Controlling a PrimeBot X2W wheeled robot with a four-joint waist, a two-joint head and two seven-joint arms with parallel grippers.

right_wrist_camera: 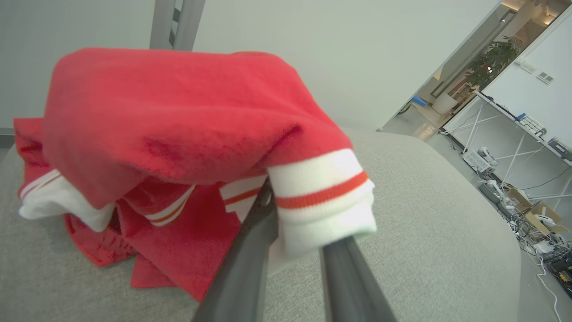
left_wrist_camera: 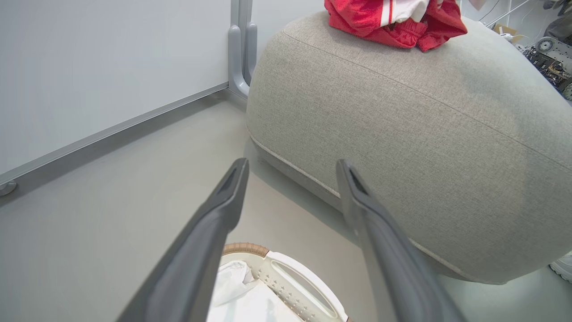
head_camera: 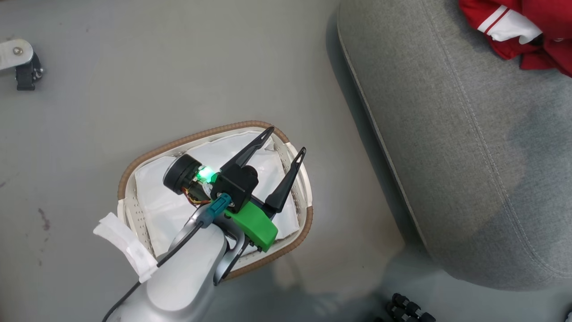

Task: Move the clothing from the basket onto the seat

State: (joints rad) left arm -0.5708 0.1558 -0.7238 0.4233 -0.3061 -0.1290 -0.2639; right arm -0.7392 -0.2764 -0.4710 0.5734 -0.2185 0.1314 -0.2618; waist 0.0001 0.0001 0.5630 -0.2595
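Note:
The basket [head_camera: 187,138], oval with a brown woven rim, stands on the grey floor, and I see a white liner [head_camera: 178,210] inside it. My left gripper [head_camera: 287,139] hangs over its right half, open and holding nothing; in the left wrist view the gripper [left_wrist_camera: 292,164] points past the basket [left_wrist_camera: 286,264] at the seat [left_wrist_camera: 402,134]. Red clothing [head_camera: 536,27] with white striped cuffs lies bunched on the grey seat [head_camera: 469,134]. In the right wrist view my right gripper [right_wrist_camera: 304,214] is at that clothing [right_wrist_camera: 170,125]; a white cuff drapes over the slightly parted fingers and hides the tips.
A metal caster bracket [head_camera: 20,62] sits on the floor at far left. Black parts [head_camera: 409,308] lie near the bottom edge. A wall panel with a grey foot [left_wrist_camera: 241,49] stands behind the seat. Tables and cables [right_wrist_camera: 514,179] lie beyond the seat's far side.

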